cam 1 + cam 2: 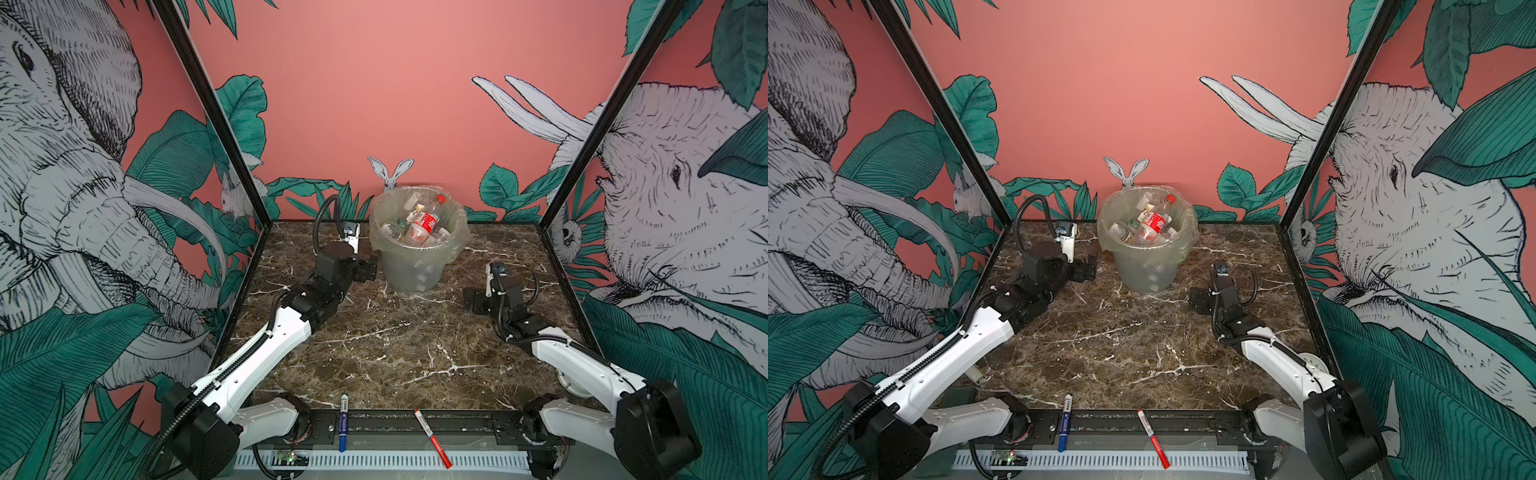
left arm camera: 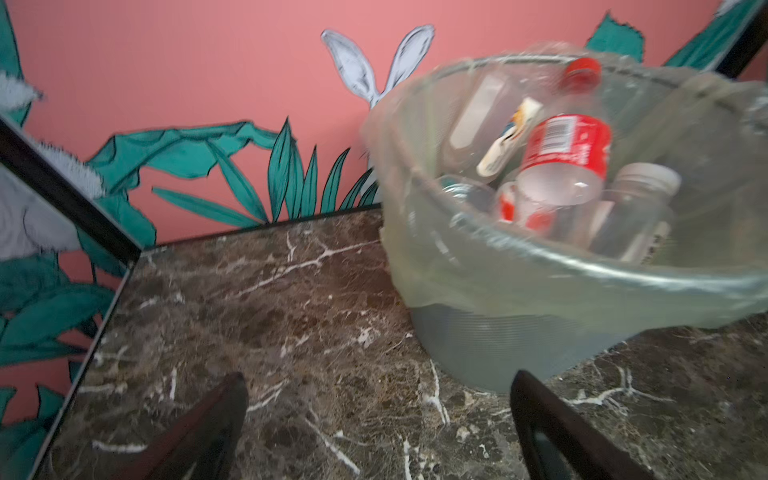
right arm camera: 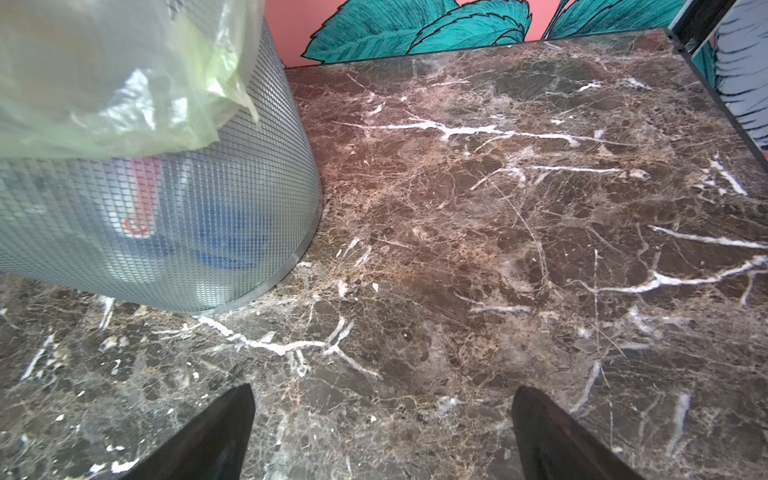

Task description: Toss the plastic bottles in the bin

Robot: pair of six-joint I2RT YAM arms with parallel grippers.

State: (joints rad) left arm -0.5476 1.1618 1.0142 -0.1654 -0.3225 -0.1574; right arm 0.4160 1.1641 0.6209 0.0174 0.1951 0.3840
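Note:
The bin (image 1: 409, 272) (image 1: 1148, 270) stands at the back middle of the marble table, its clear bag folded over the rim. Every plastic bottle I see lies inside it, several in all. On top is a red-capped, red-labelled bottle (image 1: 426, 222) (image 1: 1156, 222) (image 2: 565, 149). My left gripper (image 1: 368, 268) (image 1: 1088, 268) (image 2: 380, 378) hangs just left of the bin wall (image 2: 498, 345), open and empty. My right gripper (image 1: 473, 301) (image 1: 1198, 301) (image 3: 384, 388) sits low, to the front right of the bin (image 3: 187, 232), open over bare marble.
A blue marker (image 1: 343, 422) (image 1: 1065, 422) and a red marker (image 1: 432, 438) (image 1: 1152, 438) lie across the black rail at the front edge. Printed panels with black frame posts wall in the left, right and back. A white round object (image 1: 1312, 361) sits by the right arm.

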